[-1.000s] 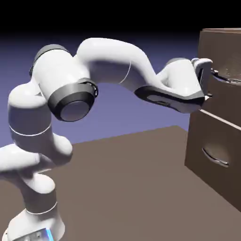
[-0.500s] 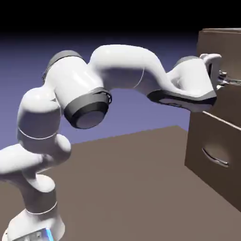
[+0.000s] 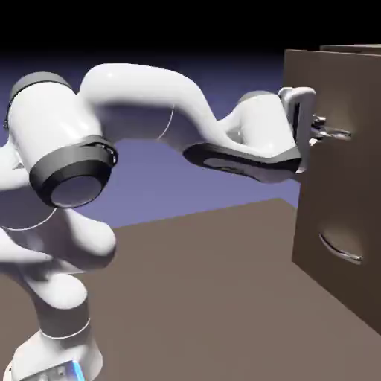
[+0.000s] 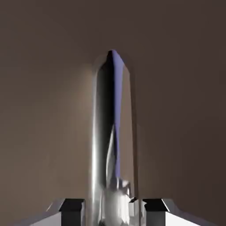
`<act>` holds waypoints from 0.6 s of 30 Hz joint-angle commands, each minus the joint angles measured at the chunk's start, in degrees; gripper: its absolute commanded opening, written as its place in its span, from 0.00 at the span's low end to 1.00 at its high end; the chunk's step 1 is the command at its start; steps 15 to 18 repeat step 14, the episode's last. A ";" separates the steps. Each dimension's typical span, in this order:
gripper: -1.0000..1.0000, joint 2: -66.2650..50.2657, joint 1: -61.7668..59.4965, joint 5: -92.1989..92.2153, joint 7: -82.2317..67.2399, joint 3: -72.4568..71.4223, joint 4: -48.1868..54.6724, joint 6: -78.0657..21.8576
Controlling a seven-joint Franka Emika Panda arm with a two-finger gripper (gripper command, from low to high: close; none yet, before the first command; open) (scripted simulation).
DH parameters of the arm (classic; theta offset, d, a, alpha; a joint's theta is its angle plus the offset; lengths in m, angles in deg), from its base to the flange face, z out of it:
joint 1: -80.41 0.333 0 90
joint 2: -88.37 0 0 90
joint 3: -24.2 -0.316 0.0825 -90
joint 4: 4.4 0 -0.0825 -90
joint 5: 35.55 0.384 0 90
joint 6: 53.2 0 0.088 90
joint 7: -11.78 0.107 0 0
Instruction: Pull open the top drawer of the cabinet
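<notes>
In the exterior view, you have the top drawer [image 3: 327, 85] standing partly out from the cabinet [image 3: 353, 47]; how much pulling is left, you cannot tell. In the hand view, your claw [image 4: 113, 212] holds its 1 handle [image 4: 100, 132] between 2 fingertips.

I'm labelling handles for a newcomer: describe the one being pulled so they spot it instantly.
Find the tall brown cabinet at the exterior view's right. On its upper drawer front, look for the slim, shiny silver handle. Unlike the matching curved handle lower down, which nothing touches, this one has the robot's pincer closed on it.
</notes>
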 commanded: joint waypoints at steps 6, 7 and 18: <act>0.00 -6.36 -12.46 2.98 -3.76 -10.14 -9.87 -0.10; 0.00 -7.59 -14.54 3.59 -4.42 -11.72 -11.54 0.05; 1.00 -13.25 -23.35 6.55 -7.16 -17.96 -18.40 1.65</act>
